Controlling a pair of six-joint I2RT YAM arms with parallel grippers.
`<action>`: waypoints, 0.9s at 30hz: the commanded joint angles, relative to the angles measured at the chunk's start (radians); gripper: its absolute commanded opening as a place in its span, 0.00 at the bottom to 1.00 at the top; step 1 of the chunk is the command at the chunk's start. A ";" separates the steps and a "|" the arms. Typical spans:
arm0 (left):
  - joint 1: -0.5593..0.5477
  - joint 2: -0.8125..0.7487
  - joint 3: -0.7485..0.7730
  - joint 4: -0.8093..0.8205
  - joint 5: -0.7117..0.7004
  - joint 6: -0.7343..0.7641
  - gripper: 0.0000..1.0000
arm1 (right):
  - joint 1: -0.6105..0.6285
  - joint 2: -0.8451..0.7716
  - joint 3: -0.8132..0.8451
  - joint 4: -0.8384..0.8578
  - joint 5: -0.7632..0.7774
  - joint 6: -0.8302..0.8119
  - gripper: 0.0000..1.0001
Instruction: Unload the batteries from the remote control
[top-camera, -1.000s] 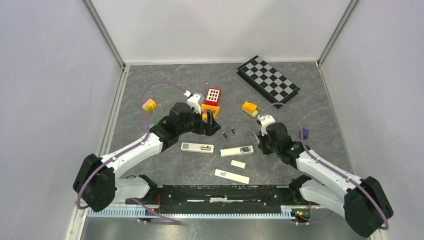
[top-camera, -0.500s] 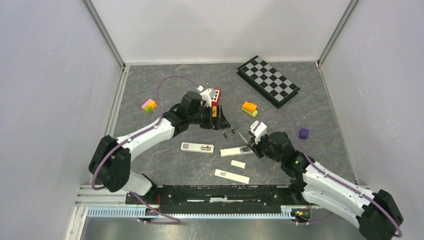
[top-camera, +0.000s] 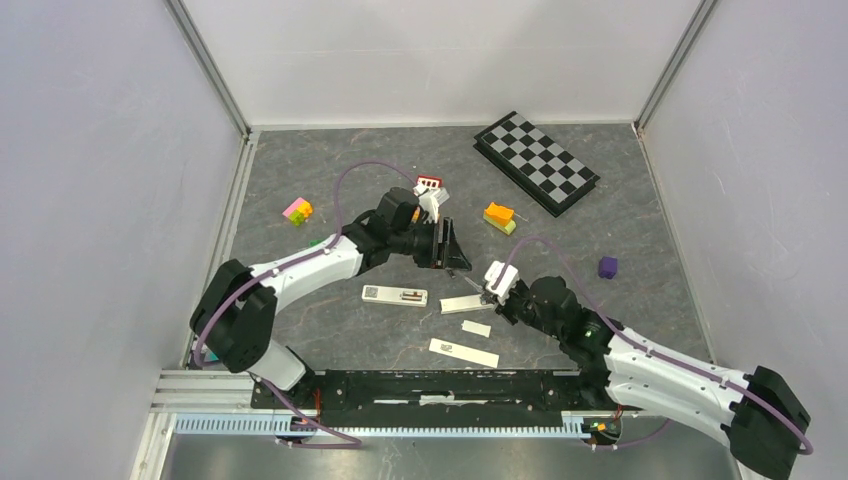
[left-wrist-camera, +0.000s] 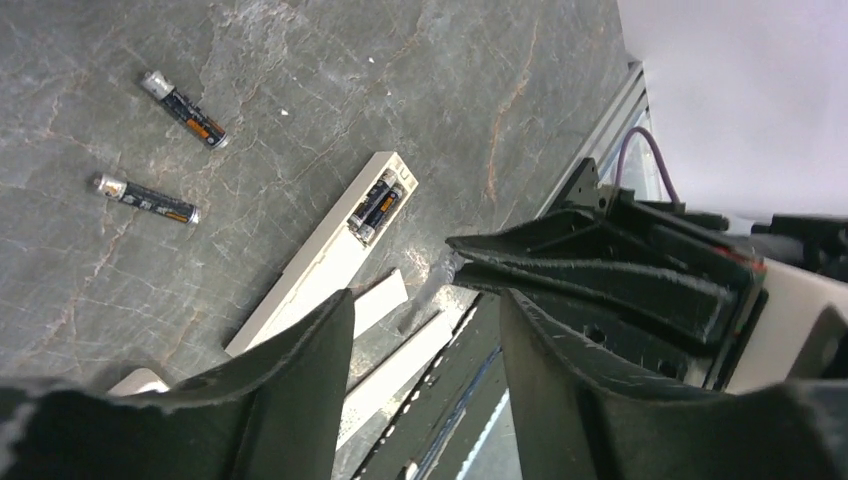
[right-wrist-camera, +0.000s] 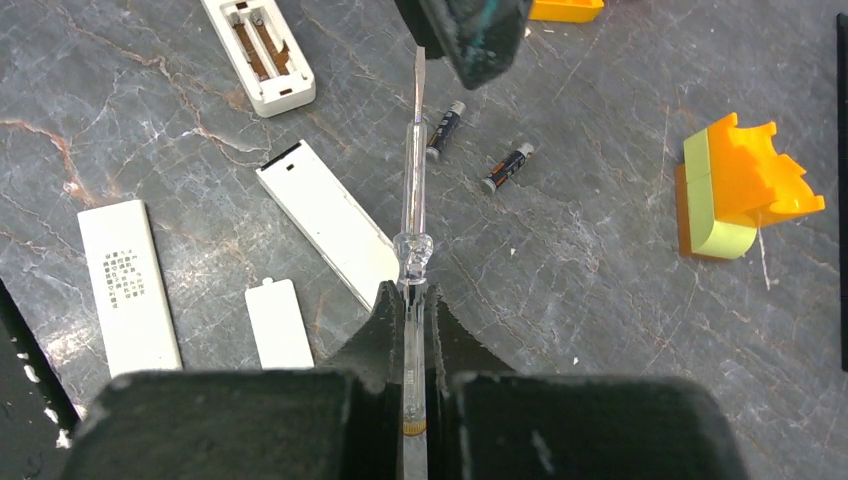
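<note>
Batteries (left-wrist-camera: 183, 95), slim dark cylinders with metallic caps: two lie loose on the veined grey table (left-wrist-camera: 450, 60); two sit side by side in a flat white remote (left-wrist-camera: 310, 265)'s open bay; left gripper (left-wrist-camera: 425, 310) hangs with jaws apart, empty; right gripper (right-wrist-camera: 410, 297) clamps a thin clear-handled screwdriver (right-wrist-camera: 413, 180).

White-and-black left arm (top-camera: 310, 268): white shells are joined by rounded black joints.
White-and-black right arm (top-camera: 660, 370): the same colours are worn.
Thin purple cables (top-camera: 365, 165): one is looped along each arm.
Matte black fingers (left-wrist-camera: 290, 390): wedge-shaped, rough-edged.
Black base rail (top-camera: 450, 385): long, flat, set at the near edge.
</note>
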 joint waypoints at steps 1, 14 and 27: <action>-0.007 0.030 0.024 0.059 -0.013 -0.158 0.58 | 0.036 -0.031 -0.015 0.085 0.075 -0.074 0.00; -0.018 0.043 0.038 0.068 0.014 -0.160 0.45 | 0.063 -0.015 -0.023 0.094 0.139 -0.042 0.00; -0.028 0.058 0.049 0.047 0.015 -0.133 0.22 | 0.069 -0.017 -0.024 0.098 0.158 -0.020 0.00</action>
